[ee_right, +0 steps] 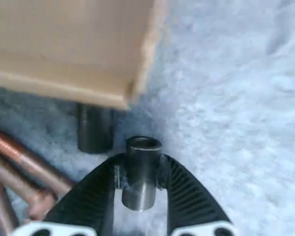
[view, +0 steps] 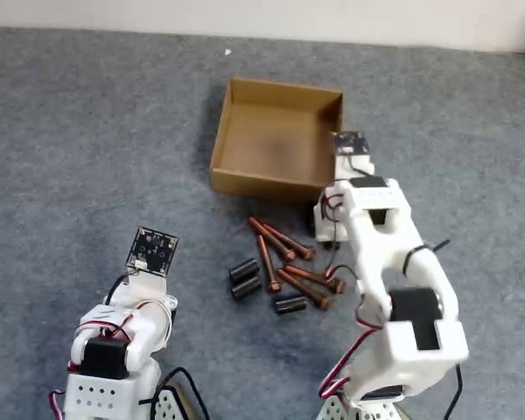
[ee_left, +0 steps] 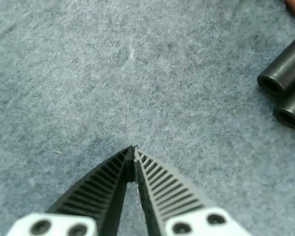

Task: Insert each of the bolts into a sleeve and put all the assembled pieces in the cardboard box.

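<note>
Sleeve in hand: right gripper (ee_right: 140,160) clamped on a black sleeve (ee_right: 140,183); left gripper (ee_left: 133,153) pressed together, empty.
Just past the right fingers (ee_right: 187,189): second sleeve (ee_right: 94,129), seemingly touching the cardboard box (ee_right: 73,44) wall. Copper bolts (ee_right: 24,162) beside them. Two sleeves (ee_left: 285,73) lie off the left tips.

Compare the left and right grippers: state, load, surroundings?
Left gripper is shut on nothing; right gripper is shut on a black sleeve. Left gripper is over bare carpet beside two loose sleeves; right gripper sits by the cardboard box corner. Both have black ribbed fingers.
</note>
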You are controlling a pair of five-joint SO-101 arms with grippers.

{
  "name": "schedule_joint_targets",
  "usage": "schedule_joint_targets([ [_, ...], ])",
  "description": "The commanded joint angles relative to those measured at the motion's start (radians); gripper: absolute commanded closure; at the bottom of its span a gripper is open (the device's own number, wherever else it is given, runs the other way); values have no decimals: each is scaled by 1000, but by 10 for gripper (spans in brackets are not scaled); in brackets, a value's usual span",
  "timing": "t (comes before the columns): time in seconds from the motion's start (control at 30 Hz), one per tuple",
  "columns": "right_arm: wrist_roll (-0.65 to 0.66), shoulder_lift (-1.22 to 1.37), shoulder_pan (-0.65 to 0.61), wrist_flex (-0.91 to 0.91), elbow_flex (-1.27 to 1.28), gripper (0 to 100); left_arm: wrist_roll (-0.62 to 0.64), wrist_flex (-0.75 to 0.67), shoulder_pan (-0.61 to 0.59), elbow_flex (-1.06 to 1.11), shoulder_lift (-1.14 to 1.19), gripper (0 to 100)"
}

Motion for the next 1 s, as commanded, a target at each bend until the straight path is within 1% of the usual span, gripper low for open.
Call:
schedule_joint_targets([
  [0.0, -5, -228, 21, 87, 15, 993, -12, 5, -4, 22, -10, 993],
  [0.13, -3, -443, 31, 145, 105, 993, -12, 5, -4, 22, -10, 993],
  [0.27, -5, -613, 76, 156, 214, 993, -12, 5, -4, 22, -10, 993],
  [0.57, 2, -835, 232, 151, 438, 993, -12, 5, -4, 22, -10, 993],
  [0.73, -6, -906, 278, 61, 561, 993, -12, 5, 13, 22, -10, 993],
  [0.83, -9, -928, 282, -13, 644, 993, -12, 5, 18, 22, -10, 991],
  [0.97, -54, -932, 286, -68, 696, 993, -17, 5, 42, 15, -10, 990],
])
